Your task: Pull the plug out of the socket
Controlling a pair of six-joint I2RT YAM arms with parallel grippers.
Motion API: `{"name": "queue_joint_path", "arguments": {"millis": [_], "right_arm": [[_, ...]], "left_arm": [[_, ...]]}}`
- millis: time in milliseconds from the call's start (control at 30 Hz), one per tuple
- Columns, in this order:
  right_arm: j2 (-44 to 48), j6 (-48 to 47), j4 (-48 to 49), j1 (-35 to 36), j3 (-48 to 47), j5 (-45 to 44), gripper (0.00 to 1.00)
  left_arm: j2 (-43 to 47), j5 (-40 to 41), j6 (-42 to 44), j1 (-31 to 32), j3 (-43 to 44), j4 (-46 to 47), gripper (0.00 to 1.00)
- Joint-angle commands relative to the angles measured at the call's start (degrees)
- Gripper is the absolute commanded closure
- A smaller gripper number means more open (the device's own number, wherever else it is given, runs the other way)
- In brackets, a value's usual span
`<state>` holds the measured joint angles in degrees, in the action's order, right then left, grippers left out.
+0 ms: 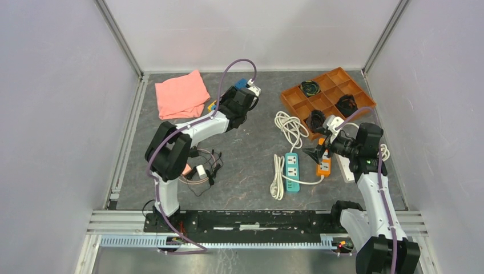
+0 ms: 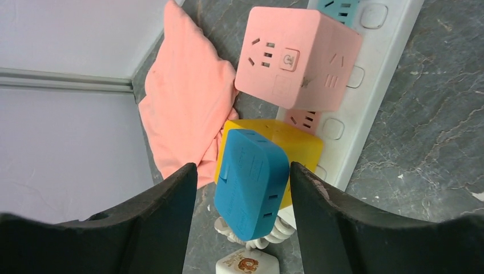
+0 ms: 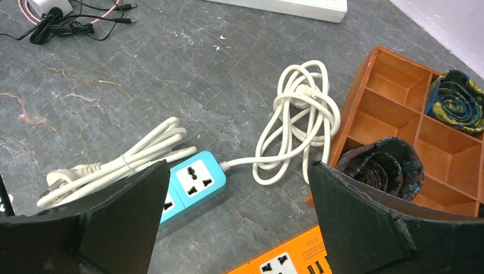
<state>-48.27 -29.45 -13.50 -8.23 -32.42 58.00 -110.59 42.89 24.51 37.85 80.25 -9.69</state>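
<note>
The long white power strip [image 2: 374,68] lies at the back of the table, mostly under my left arm in the top view; its end shows in the right wrist view [image 3: 297,7]. A pink cube adapter [image 2: 297,57], a yellow adapter [image 2: 299,145] and a blue plug [image 2: 251,188] sit in it. The blue plug also shows in the top view [image 1: 242,83]. My left gripper [image 2: 242,166] is open, one finger on each side of the blue plug, the right finger very close to it. My right gripper [image 3: 238,165] is open and empty above the short strips [image 1: 315,153].
A pink cloth [image 1: 181,94] lies left of the white strip. An orange divided tray [image 1: 328,75] holds rolled dark items at back right. A teal strip [image 1: 291,171], an orange strip [image 1: 324,165] and coiled white cords [image 1: 291,128] lie at right. Thin cables [image 1: 200,171] lie by the left arm.
</note>
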Motion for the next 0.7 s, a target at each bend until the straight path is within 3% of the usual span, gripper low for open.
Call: {"name": "queue_joint_path", "arguments": {"millis": [0,200,300,433,667], "right_arm": [[1.0,-1.1,0.0,0.3,-1.3,0.9,0.02],[0.7,-1.1,-0.3,0.4,-1.4,1.2,0.02],[0.7,-1.3,-0.5,0.4,-1.5,1.2,0.02],[0.7,-1.2,-0.6,0.4,-1.5,1.1,0.02],[0.6,-1.2,-0.6,0.4,-1.6,1.4,0.02]], "left_arm": [[-2.4,2.6,1.9,-0.6,0.0,2.6,0.32],[-2.0,2.2,1.5,-0.9,-1.0,2.0,0.37],[-1.5,2.3,1.4,-1.5,-1.1,1.9,0.46],[0.5,2.5,1.5,-1.8,-0.9,1.9,0.49],[4.4,1.6,0.8,-1.9,-0.9,1.8,0.50]]}}
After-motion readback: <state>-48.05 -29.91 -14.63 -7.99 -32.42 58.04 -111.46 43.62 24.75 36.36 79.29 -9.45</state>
